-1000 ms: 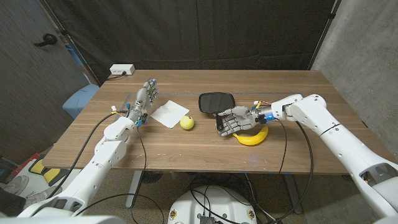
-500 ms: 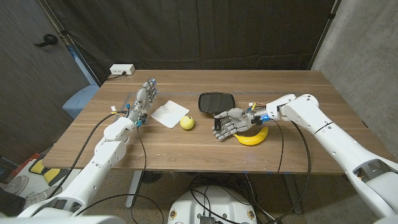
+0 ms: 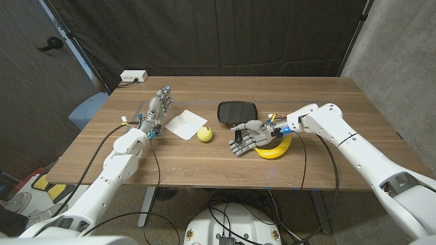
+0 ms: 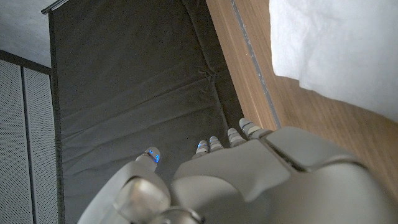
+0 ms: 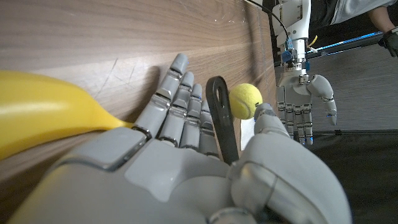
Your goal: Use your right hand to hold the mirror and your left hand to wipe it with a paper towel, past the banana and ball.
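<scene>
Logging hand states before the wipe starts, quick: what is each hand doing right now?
Left hand: open, holding nothing, raised beside the paper towel.
Right hand: open, fingers spread around the mirror handle, not yet closed on it.

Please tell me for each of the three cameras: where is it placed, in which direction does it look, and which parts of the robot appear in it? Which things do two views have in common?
Head view: from the robot's head, down over the table; both arms, left hand, right hand.
Left wrist view: along the left hand's back, toward the paper towel and dark curtain.
Right wrist view: along the right hand's back, toward the mirror handle, ball, banana.
Shared: ball, banana and left hand, in head and right wrist views.
</scene>
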